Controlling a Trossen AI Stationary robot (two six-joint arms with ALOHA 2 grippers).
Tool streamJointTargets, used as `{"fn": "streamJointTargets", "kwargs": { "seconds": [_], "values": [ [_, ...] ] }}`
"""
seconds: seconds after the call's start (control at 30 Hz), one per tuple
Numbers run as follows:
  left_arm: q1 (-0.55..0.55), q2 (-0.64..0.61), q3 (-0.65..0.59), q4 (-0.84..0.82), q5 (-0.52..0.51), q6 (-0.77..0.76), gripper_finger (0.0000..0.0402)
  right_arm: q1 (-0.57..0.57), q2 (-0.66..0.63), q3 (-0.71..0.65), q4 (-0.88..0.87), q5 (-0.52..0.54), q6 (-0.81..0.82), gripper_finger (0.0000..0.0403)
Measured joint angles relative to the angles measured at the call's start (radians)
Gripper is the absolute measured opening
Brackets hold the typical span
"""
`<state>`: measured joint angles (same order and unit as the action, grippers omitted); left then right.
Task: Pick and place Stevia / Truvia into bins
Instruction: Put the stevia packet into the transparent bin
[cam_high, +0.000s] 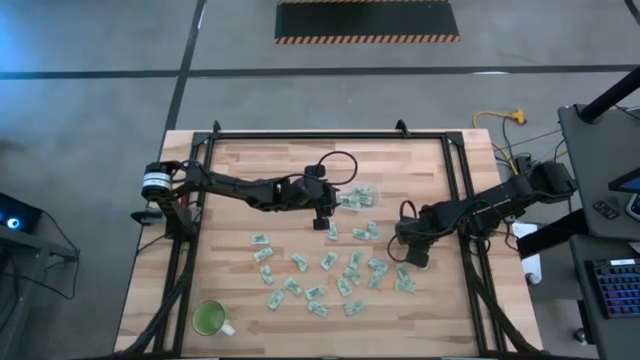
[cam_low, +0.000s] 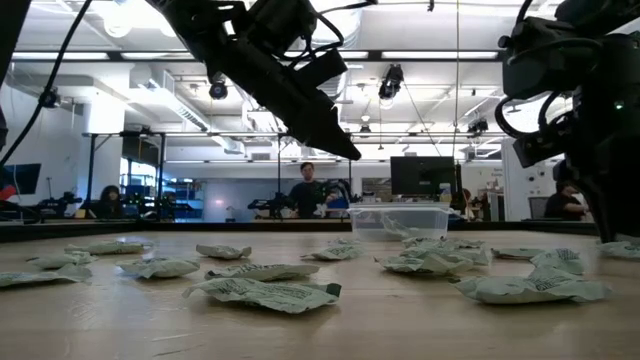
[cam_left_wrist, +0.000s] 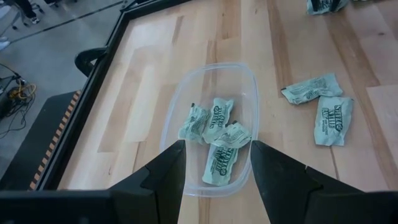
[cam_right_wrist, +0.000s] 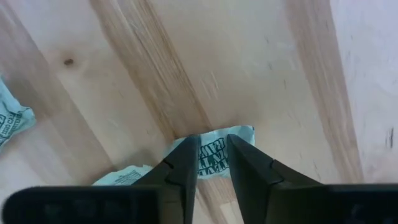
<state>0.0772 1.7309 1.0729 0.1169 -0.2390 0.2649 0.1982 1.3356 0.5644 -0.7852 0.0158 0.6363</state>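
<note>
Sachets (cam_high: 330, 262) scattered mid-table — left arm's fingers (cam_high: 325, 212) beside the clear tub (cam_high: 362, 198).

About twenty-five sachets (cam_high: 328, 261), one tub (cam_high: 362, 196), one cup (cam_high: 209, 319)

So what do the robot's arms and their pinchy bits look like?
Both arms are dark, almost black, and built from chunky jointed pieces. The left arm has a round silver part at its base and a thin black cable looping above it. The right arm is the same dark colour. Each tool, left and right, ends in two flat black fingers that taper toward the tips.
</note>
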Motion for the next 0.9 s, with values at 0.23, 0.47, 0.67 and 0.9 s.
{"fn": "streamJointTargets", "kwargs": {
  "seconds": [0.23, 0.47, 0.67, 0.9],
  "values": [
    [0.000, 0.000, 0.000, 0.000, 0.000, 0.000, 0.0165, 0.000, 0.001, 0.005, -0.004, 0.011, -0.035, 0.0015],
    [0.000, -0.002, 0.000, -0.005, 0.000, 0.000, 0.0165, 0.000, 0.001, 0.046, 0.006, 0.050, -0.084, 0.0009],
    [-0.006, -0.022, 0.000, -0.119, -0.001, 0.000, 0.0165, 0.000, 0.000, 0.103, 0.070, 0.139, -0.240, 0.0009],
    [-0.015, -0.047, 0.000, -0.331, 0.000, -0.103, 0.0165, -0.003, 0.000, 0.127, 0.384, 0.323, -0.582, 0.0009]
  ]
}}
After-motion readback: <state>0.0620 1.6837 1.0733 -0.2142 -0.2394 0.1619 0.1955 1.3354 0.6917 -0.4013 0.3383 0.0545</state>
